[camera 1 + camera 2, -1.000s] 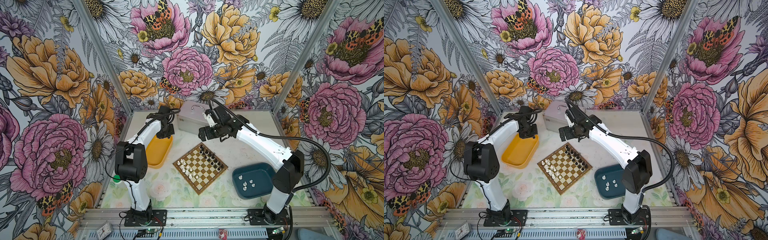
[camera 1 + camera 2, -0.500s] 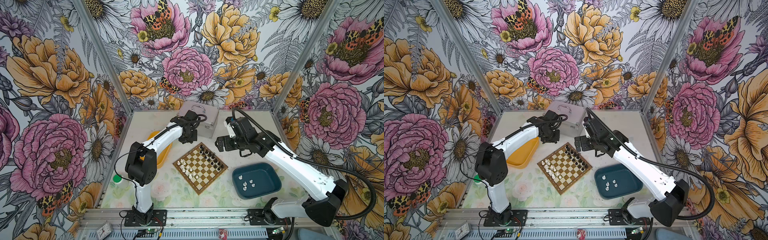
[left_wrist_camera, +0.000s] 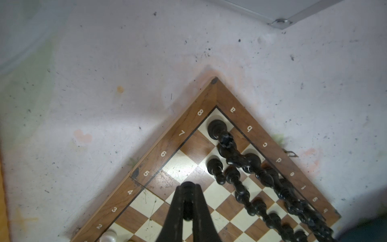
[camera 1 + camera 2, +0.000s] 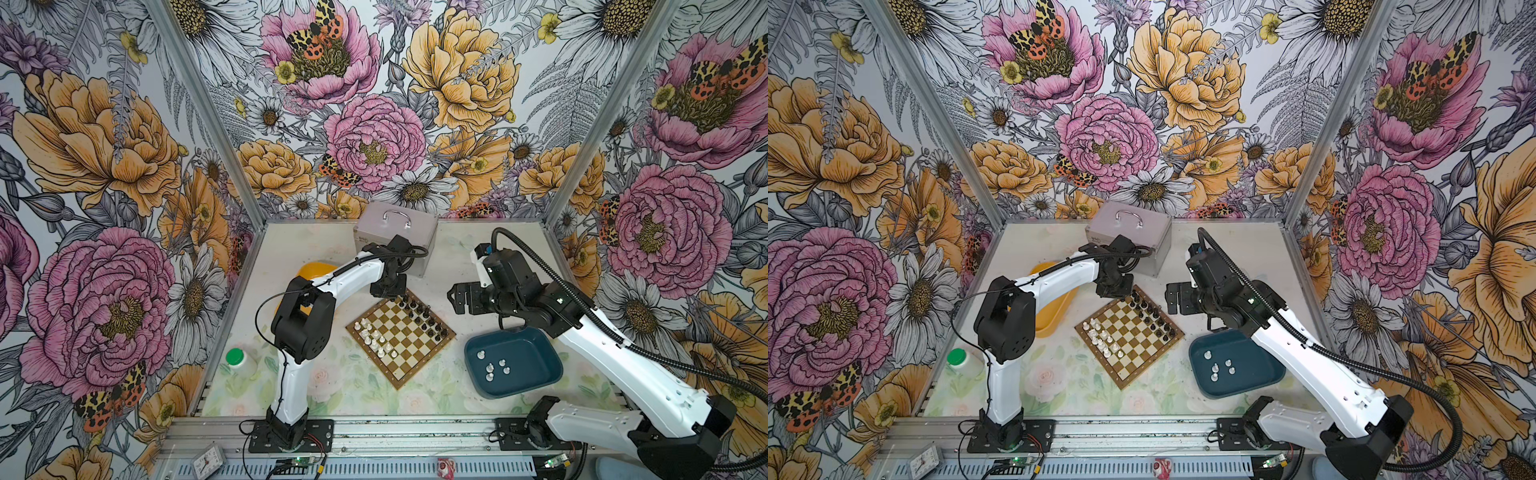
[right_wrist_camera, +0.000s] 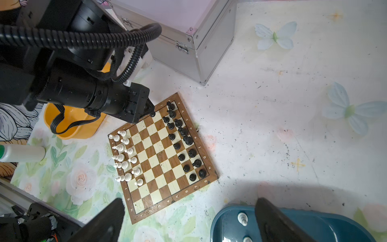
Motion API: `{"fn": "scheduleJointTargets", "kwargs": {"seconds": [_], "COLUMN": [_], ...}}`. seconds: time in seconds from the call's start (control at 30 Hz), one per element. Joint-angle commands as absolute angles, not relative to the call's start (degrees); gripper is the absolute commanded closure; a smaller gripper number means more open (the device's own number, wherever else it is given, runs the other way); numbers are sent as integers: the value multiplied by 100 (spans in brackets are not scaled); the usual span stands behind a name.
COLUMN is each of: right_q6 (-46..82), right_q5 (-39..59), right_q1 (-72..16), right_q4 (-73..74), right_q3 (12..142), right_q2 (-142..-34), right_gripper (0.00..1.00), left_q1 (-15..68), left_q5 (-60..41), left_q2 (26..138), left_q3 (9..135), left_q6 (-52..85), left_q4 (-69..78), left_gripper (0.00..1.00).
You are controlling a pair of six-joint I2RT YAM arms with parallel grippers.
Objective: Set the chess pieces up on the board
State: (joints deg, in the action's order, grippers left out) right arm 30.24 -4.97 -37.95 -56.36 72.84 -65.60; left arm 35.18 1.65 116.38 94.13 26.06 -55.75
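Floral-print counter (image 4: 457,249). Near: tray (image 4: 471,361) with white pieces (image 4: 494,368); right end effector (image 5: 189,211) spread, empty, by tray. Board (image 4: 409,353) mid-counter. Far corner: left end effector (image 3: 187,194) pinching black piece (image 3: 187,211) above board. Likely best: lower straight onto vacant square beside corner piece (image 3: 216,125), avoid neighbours, release upright.

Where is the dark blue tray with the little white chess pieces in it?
In both top views the dark teal tray sits on the right side, just right of the chessboard and towards the front edge.
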Motion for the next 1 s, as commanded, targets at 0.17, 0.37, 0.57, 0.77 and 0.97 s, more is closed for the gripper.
{"fn": "scheduleJointTargets", "kwargs": {"seconds": [0.17,0.37,0.57,0.77,0.97], "right_q6": [3041,3002,2931,2858,2763], "right_q5": [-685,-675,-655,-620,-576], "right_q1": [-3832,-3775,-3700,-3630,-3565], "right_q4": [-5713,-5749,-5774,-5777,-5783], "right_q3": [7252,7232,7225,7251,7285], "right_q2": [-6495,-6513,-6524,-6569,-6619], "right_gripper": [1,1,1,1,0], "left_q1": [3543,3524,3489,3489,3490], "left_q5": [114,110,69,22,-2], "left_q2": [12054,12254,12353,12375,12393], "left_q3": [9762,9934,10041,10072,10199], "left_q6": [2698,2689,2680,2689,2705], "left_q4": [-5423,-5423,-5430,-5441,-5441], "left_gripper": [93,93,93,90,78]}}
